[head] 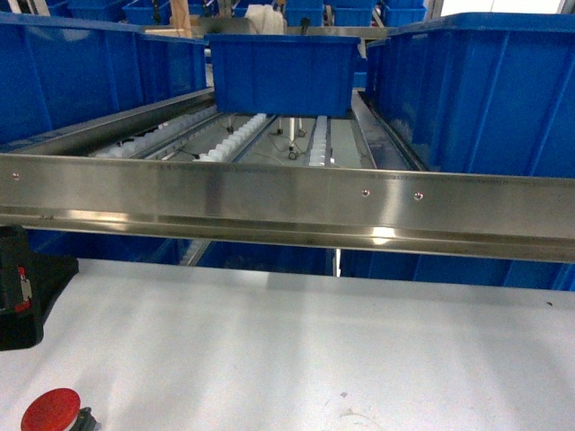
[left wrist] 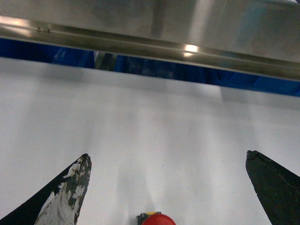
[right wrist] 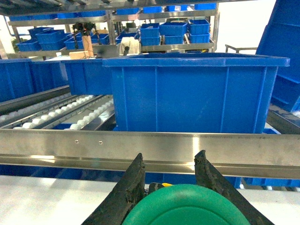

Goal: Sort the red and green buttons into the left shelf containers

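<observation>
The red button [head: 51,410] lies on the white table at the bottom left of the head view. My left gripper [left wrist: 167,155] is open above the table, and the red button [left wrist: 157,219] shows low between its spread fingers, touching neither. My right gripper [right wrist: 170,154] is shut on the green button [right wrist: 187,206], whose domed cap fills the space between the fingers. It does not appear in the head view. Blue bins stand on the shelf: one on the left [head: 81,72], one in the middle [head: 283,72] and one on the right [head: 485,90].
A steel rail [head: 287,197] runs across the shelf's front, above the table's far edge. Behind it are white roller tracks [head: 243,139]. A black part of my left arm [head: 22,287] is at the left edge. A large blue bin [right wrist: 192,93] faces my right wrist.
</observation>
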